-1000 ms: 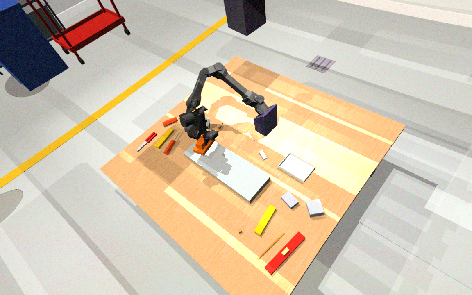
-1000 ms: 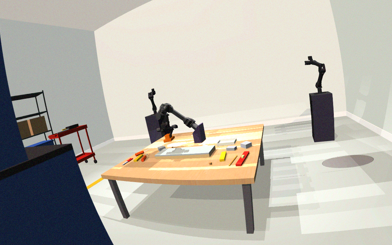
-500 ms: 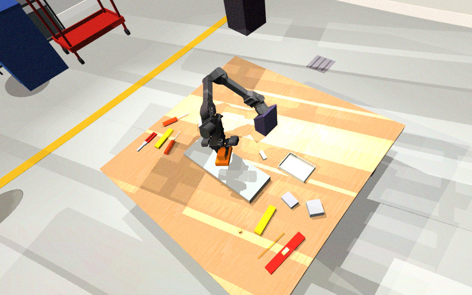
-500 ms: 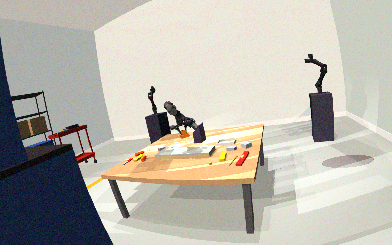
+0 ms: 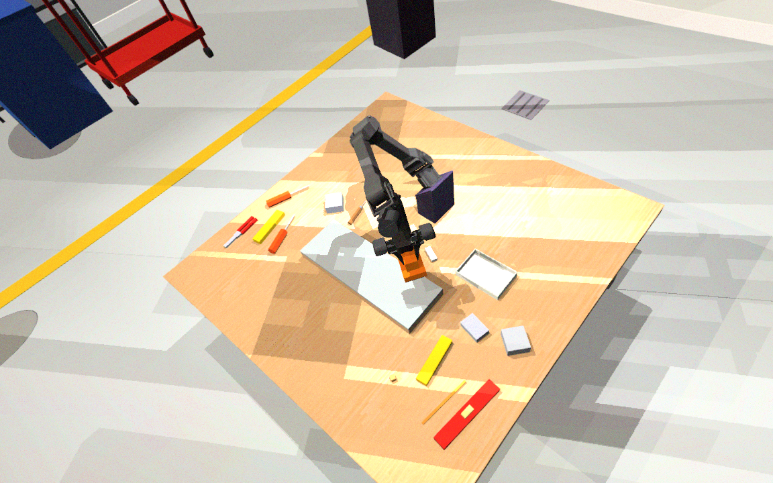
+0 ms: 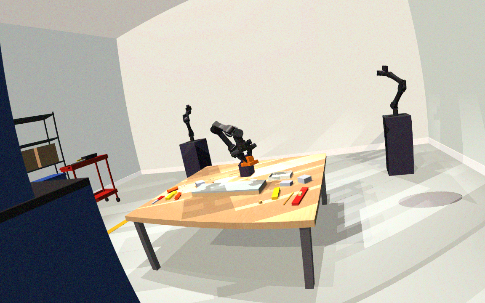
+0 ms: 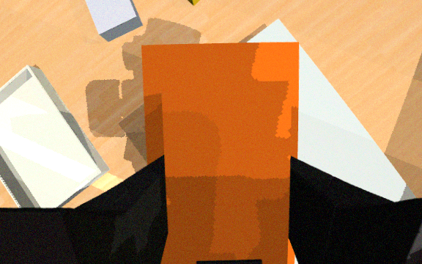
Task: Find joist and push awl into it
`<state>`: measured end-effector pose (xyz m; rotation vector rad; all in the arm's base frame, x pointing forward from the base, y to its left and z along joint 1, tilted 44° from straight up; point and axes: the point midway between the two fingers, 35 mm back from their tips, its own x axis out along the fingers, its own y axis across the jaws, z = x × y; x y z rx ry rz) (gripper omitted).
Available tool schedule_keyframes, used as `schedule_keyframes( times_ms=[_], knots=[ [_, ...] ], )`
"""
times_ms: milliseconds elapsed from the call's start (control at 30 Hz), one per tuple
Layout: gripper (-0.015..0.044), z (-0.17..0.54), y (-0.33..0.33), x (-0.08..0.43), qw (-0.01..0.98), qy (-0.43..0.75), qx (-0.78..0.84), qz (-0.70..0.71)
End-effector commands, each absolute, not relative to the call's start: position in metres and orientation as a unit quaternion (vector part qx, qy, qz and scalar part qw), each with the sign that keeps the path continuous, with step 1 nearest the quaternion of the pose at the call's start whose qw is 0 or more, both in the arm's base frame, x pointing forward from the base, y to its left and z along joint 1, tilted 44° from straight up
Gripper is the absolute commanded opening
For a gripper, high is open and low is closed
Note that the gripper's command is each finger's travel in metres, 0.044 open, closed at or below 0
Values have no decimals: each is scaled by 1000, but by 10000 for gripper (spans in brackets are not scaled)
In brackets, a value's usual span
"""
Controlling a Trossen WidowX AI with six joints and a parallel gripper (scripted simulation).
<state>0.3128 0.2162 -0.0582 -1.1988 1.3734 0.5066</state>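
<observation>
My gripper (image 5: 410, 257) (image 6: 248, 158) (image 7: 223, 160) is shut on the orange stud finder (image 5: 413, 272) (image 6: 249, 163) (image 7: 222, 110). It holds it raised above the table around the right end of the pale floor panel (image 5: 365, 273) (image 6: 233, 187) (image 7: 337, 147). The shadows fall apart from the tool. The white tray (image 5: 485, 275) (image 7: 50, 137) stands beyond the panel's right end, and nothing shows in it. The brown-handled awl (image 5: 355, 215) lies behind the panel's left part, just left of my arm in the top view. The joist is hidden, and no hole is discernible in the visible panel.
A small white piece (image 5: 431, 253) lies between panel and tray. Grey blocks (image 5: 474, 327) (image 5: 516, 340) (image 5: 333, 202), a yellow bar (image 5: 434, 360), a pencil (image 5: 443, 402) and a red level (image 5: 455, 426) lie around. Orange screwdrivers (image 5: 278, 241) (image 5: 278, 198) lie at the left. My base (image 5: 435, 196) stands behind the panel.
</observation>
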Motion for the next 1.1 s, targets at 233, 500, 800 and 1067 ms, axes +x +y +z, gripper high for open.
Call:
schedule_keyframes(
  times_ms=[233, 500, 800, 1067],
  knots=[
    [0, -117, 258, 245, 507, 585, -558, 299],
    [0, -159, 273, 187, 439, 581, -591, 347],
    [0, -203, 270, 121, 359, 575, -625, 388],
    [0, -215, 264, 111, 345, 573, -631, 393]
  ],
)
